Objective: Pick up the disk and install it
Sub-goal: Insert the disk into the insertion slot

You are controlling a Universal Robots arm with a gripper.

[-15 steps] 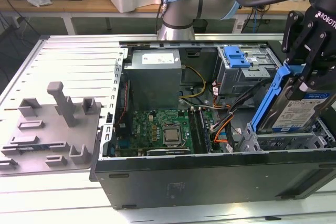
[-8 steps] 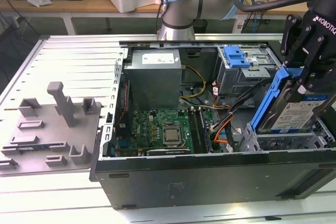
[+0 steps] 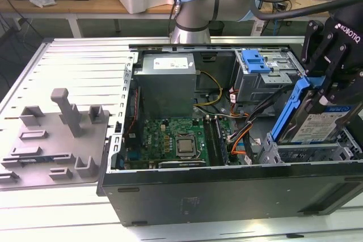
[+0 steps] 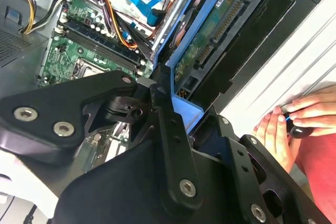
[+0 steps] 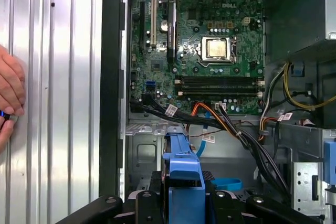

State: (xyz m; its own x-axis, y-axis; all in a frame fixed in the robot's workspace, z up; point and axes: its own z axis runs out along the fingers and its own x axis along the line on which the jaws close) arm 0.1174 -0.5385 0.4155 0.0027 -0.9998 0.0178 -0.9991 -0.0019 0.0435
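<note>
The tool (image 3: 330, 83) is clamped on the disk (image 3: 324, 122), gripping the upper end of its blue bracket (image 3: 290, 109). In both wrist views that end of the bracket sits squeezed between the tool's black links. In the exterior view the disk is off the counter (image 3: 68, 66) and inside the open case (image 3: 227, 191), at the case's 3 o'clock end. It is tilted rather than flat: its long axis runs from about 1 o'clock, where the tool holds it, down to about 7 o'clock, with the label side showing. The low end is just over the grey bay (image 3: 309, 152), though I cannot tell whether it touches the bay's rails. The bay therefore lies at 6 to 7 o'clock from the tool, roughly along the disk's own axis. By my judgement the disk is poised at its seat, angled and not yet level. The cage (image 3: 262, 75) with its blue latch (image 3: 255, 60) is at 10 o'clock from the tool, apart from the disk, and the board (image 3: 173, 137) is at 9 o'clock. A person's hand (image 4: 278, 135) lies on the counter beside the case.
</note>
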